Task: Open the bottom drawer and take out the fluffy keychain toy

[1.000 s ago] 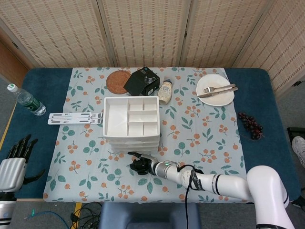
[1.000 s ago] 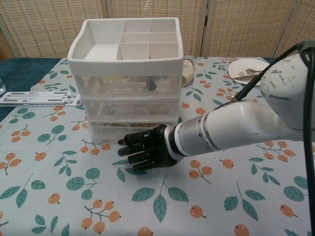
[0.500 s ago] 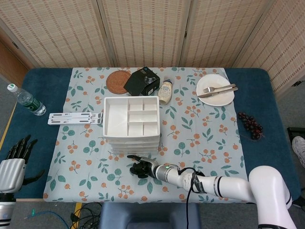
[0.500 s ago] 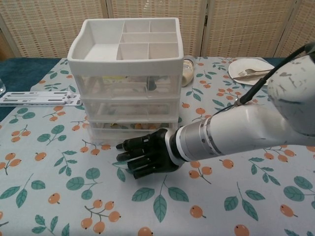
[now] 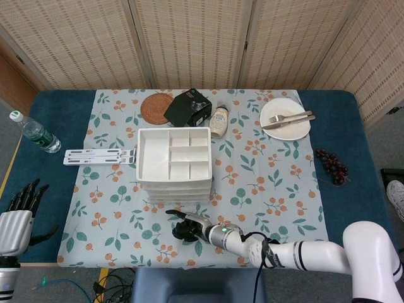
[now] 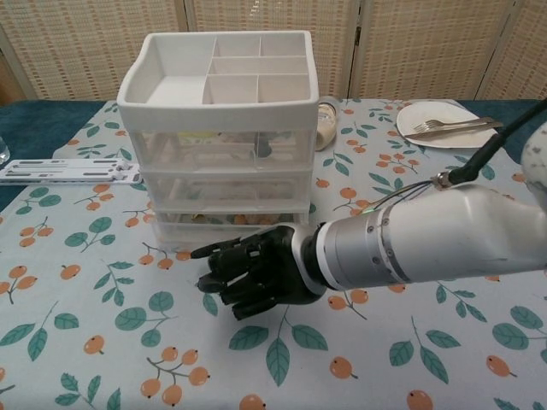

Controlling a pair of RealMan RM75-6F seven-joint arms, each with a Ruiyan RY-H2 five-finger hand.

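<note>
A white three-drawer unit (image 5: 173, 161) with a divided tray top stands mid-table. Its bottom drawer (image 6: 226, 229) looks slightly open, and small brownish items show dimly through the clear front. I cannot make out the fluffy keychain toy. My black right hand (image 6: 252, 275) hovers over the tablecloth just in front of that drawer, fingers curled in with nothing in them and one fingertip pointing left. The head view shows the same right hand (image 5: 188, 228) a little short of the unit. My left hand (image 5: 19, 211) hangs off the table's left front corner, fingers apart and empty.
A water bottle (image 5: 35, 132) and a flat white strip (image 5: 101, 156) lie to the left. Behind the unit are a cork coaster (image 5: 156, 108), a black box (image 5: 188, 107) and a jar (image 5: 219, 121). A plate with a fork (image 5: 285, 118) and grapes (image 5: 331, 165) are on the right.
My right hand has slid back from the bottom drawer toward the table's front edge. The drawer front has come out slightly. The left hand stays put.
</note>
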